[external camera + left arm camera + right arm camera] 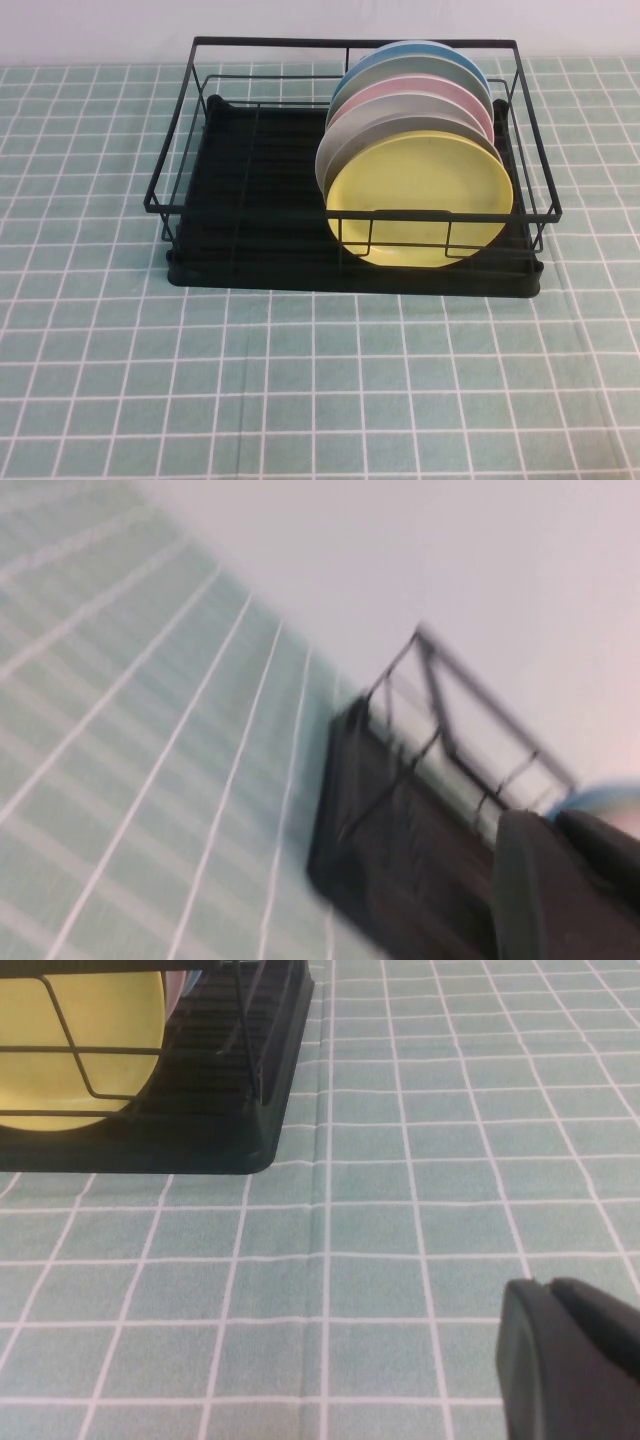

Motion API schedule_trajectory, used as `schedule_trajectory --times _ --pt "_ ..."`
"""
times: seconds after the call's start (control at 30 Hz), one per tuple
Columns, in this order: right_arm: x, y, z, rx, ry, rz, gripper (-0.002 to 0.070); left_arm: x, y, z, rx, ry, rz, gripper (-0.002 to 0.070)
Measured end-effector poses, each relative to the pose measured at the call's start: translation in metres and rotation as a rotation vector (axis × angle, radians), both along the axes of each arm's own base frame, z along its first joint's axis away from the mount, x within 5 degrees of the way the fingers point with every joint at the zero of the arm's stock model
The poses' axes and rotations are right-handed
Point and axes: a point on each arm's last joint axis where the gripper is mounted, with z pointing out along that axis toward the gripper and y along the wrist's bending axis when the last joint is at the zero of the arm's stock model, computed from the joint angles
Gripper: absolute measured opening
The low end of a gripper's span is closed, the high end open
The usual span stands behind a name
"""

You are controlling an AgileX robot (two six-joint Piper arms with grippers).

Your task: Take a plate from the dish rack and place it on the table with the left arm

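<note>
The pale yellow plate (420,205) stands on edge at the front of a row of plates in the right half of the black wire dish rack (250,200). It also shows in the right wrist view (70,1050), behind the rack's wires (250,1110). Neither arm shows in the high view. In the left wrist view, which is motion-blurred, my left gripper (548,822) is shut and empty, above the table (150,730) and beside the rack's end (400,820). My right gripper (548,1285) is shut and empty, low over the table (400,1210), apart from the rack's corner.
Behind the yellow plate stand light grey (400,125), pink (420,92) and blue (420,55) plates. The rack's left half holds only the black tray base. The teal grid cloth (300,380) spreads in front of the rack and on both sides.
</note>
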Motion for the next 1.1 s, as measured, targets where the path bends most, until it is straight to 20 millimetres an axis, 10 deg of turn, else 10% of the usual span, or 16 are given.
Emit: schedule_trajectory --times 0.47,0.67,0.9,1.1 --pt "0.000 0.000 0.000 0.000 0.000 0.000 -0.0018 0.000 0.000 0.014 -0.026 -0.043 -0.005 -0.0003" --pt "0.000 0.000 0.000 0.000 0.000 0.000 -0.0018 0.006 -0.018 0.087 0.319 0.189 -0.274 -0.0003" --pt "0.000 0.000 0.000 0.000 0.000 0.000 -0.0018 0.059 -0.054 0.162 0.768 0.302 -0.760 -0.0003" --pt "0.000 0.000 0.000 0.000 0.000 0.000 -0.0018 0.129 -0.081 0.187 0.960 0.247 -1.022 -0.0003"
